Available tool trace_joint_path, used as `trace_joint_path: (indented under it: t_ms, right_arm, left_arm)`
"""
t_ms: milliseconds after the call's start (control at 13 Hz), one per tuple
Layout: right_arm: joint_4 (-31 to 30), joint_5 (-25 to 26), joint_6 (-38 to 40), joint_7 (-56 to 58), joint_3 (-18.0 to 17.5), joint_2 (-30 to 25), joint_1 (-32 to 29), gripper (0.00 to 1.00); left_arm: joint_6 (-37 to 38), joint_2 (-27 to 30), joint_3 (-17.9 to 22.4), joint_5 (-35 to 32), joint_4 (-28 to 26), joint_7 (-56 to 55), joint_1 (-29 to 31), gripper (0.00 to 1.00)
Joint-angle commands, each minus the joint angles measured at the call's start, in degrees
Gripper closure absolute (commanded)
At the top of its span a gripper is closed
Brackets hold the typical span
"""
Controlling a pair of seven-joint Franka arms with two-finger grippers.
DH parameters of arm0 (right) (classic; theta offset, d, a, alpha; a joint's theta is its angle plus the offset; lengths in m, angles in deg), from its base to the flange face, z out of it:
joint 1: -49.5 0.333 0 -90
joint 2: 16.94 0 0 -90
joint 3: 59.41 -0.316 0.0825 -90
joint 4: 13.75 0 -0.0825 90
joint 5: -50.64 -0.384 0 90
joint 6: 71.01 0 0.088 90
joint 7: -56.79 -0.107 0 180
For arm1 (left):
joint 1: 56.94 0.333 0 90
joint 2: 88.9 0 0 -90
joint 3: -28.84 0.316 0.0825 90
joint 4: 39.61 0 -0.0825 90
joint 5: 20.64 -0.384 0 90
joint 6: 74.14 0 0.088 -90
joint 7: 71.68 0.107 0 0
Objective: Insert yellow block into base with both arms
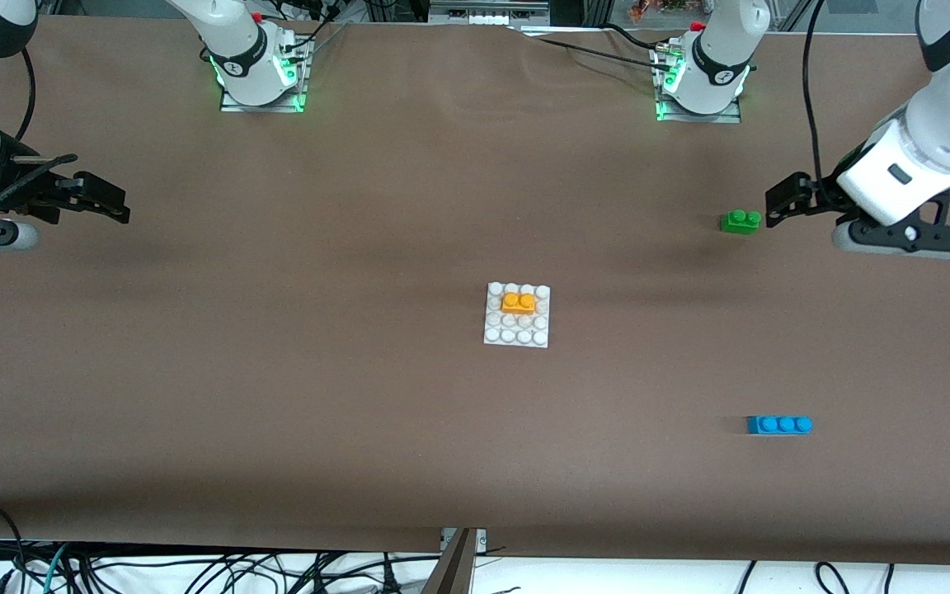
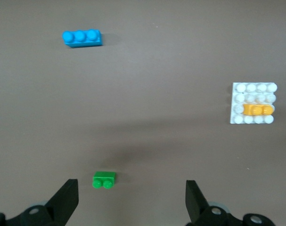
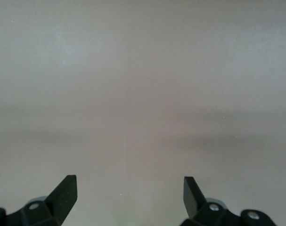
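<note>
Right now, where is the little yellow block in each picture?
Front view: the yellow block sits on the white studded base, mid-table.
Left wrist view: the same block shows on the base, at the picture's edge.
Right wrist view: not in it, only bare table.
Shared landmark: the green brick, close to the open left gripper.

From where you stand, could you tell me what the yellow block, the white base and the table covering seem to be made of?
The yellow block looks like moulded plastic: even colour, rounded studs, a slight sheen. The white base it sits on seems the same kind of plastic, smooth with glossy studs. The table covering is matte brown and faintly rippled near the arm bases, probably cloth or paper; I cannot tell which.
</note>
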Motion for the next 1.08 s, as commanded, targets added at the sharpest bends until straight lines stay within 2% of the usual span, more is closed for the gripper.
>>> trace_joint_path:
  t_ms: [0,154,386,1003]
  right_arm:
    - [1.1,0.1,0.1,-0.3,-0.3,0.4,0.0,0.0]
    - [1.1,0.1,0.1,-0.3,-0.3,0.4,0.0,0.0]
    - [1.1,0.1,0.1,-0.3,-0.3,0.4,0.0,0.0]
    - [1.1,0.1,0.1,-0.3,-0.3,0.4,0.0,0.0]
  left_arm:
    - [-2.5,3.8,0.3,1.3,-5.1,1.9,1.8,0.0]
    - [-2.2,3.6,0.5,1.2,-5.1,0.7,3.9,0.0]
    - [0.2,2.4,0.1,-2.3,-2.6,0.8,4.1,0.0]
    - [1.6,1.3,-0.3,-1.6,-1.0,0.6,3.7,0.0]
